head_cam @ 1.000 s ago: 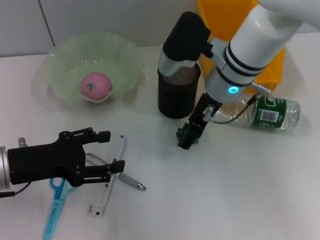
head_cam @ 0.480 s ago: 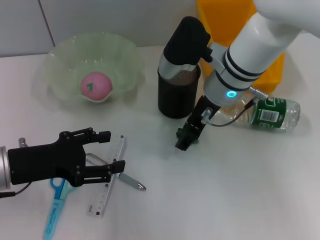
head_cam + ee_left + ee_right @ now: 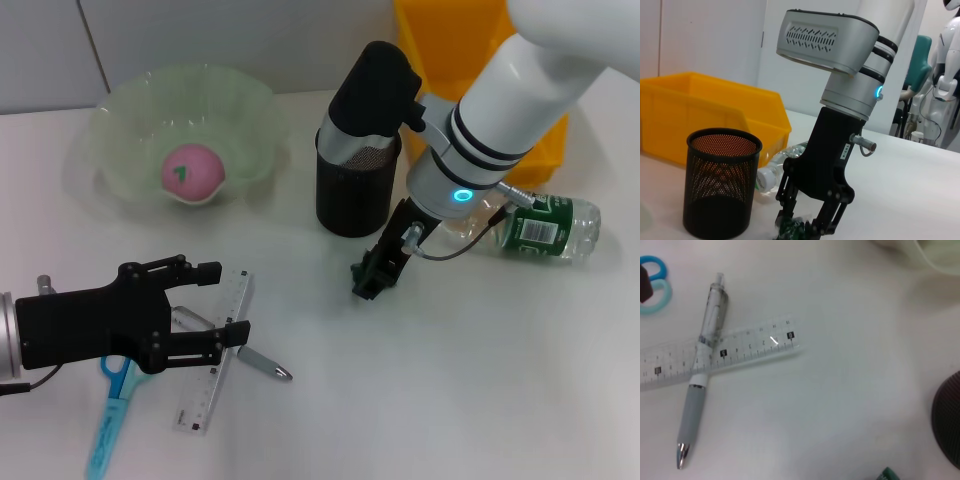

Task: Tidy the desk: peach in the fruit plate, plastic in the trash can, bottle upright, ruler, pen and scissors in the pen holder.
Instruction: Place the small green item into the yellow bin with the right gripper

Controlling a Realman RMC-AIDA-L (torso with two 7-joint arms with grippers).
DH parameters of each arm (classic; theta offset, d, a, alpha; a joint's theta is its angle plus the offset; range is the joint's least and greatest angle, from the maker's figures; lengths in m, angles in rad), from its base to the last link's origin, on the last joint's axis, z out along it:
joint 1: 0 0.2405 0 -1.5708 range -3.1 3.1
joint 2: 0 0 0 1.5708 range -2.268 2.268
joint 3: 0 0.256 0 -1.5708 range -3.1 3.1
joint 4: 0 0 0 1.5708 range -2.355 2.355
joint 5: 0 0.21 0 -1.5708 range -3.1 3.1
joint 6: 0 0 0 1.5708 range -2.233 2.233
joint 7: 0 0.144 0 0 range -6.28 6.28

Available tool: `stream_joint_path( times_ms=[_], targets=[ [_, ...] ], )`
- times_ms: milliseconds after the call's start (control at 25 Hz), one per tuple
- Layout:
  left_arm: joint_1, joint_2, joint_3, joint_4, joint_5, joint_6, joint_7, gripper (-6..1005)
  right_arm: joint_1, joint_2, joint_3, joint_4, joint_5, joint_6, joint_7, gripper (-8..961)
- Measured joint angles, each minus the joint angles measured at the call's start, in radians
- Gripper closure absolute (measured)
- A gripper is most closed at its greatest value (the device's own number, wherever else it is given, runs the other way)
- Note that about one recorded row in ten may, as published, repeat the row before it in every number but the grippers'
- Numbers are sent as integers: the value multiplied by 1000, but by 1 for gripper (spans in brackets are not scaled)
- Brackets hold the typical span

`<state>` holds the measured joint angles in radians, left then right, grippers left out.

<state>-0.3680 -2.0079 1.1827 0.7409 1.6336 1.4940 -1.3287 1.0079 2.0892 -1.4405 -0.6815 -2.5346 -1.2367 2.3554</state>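
- One scrap of green plastic [image 3: 372, 272] lies on the desk [image 3: 450, 380] just in front of the pen holder [image 3: 354, 190], and is between the fingers of the right gripper [image 3: 371, 280], which are still wide but closing on it.
- A firm pinch is judged necessary before lifting, so the scrap is not dropped short of the yellow bin [image 3: 470, 60] behind the pen holder.
- A straight lift is advised first, so the pen holder and the lying bottle [image 3: 530, 228] are not struck.
- Well apart, the left gripper [image 3: 205, 315] is held wide over the ruler [image 3: 215, 355], pen [image 3: 250, 357] and scissors [image 3: 110, 415].
- Already in the fruit plate [image 3: 250, 100], the peach [image 3: 192, 172] needs nothing.
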Motion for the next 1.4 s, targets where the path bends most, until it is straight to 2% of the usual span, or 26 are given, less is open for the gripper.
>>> stream_joint_path(
  times_ms=[200,240,280,320,360,400,520,560,600,800,1080,1240,1360,1400],
  targets=[
    [2,1,-4,0,0,0,2,202,-31,-1,7,-78,15,-43,0,415],
    [3,1,-7,0,0,0,3,202,-62,-5,15,-164,40,-102,1,438],
    [3,2,-8,0,0,0,3,202,-62,-5,15,-164,40,-102,1,444],
    [4,3,-9,0,0,0,3,203,-81,-7,24,-219,48,-138,5,450],
    [4,4,-11,-1,0,0,3,203,-124,-8,56,-349,58,-206,11,456],
    [4,4,-11,-1,0,0,3,204,-124,-8,56,-349,58,-206,11,462],
    [5,5,-12,-3,0,0,3,205,-178,-9,120,-534,87,-284,30,480],
    [4,5,-12,-3,0,0,3,205,-205,-11,165,-635,96,-312,50,493],
    [4,5,-12,-3,0,1,3,206,-205,-11,165,-635,96,-312,50,506],
    [1,7,-12,-3,0,6,3,208,-227,-19,264,-794,51,-324,87,594],
    [-1,8,-12,-1,2,9,0,211,-219,-23,356,-829,-129,-236,144,669],
    [-3,9,-12,-3,2,9,0,212,-221,-23,390,-752,-231,-119,175,683],
    [-4,9,-12,-3,2,9,-2,213,-211,-24,411,-621,-258,-7,176,693],
    [-4,9,-12,-3,2,9,-2,214,-211,-24,411,-621,-258,-7,176,697]
  ],
)
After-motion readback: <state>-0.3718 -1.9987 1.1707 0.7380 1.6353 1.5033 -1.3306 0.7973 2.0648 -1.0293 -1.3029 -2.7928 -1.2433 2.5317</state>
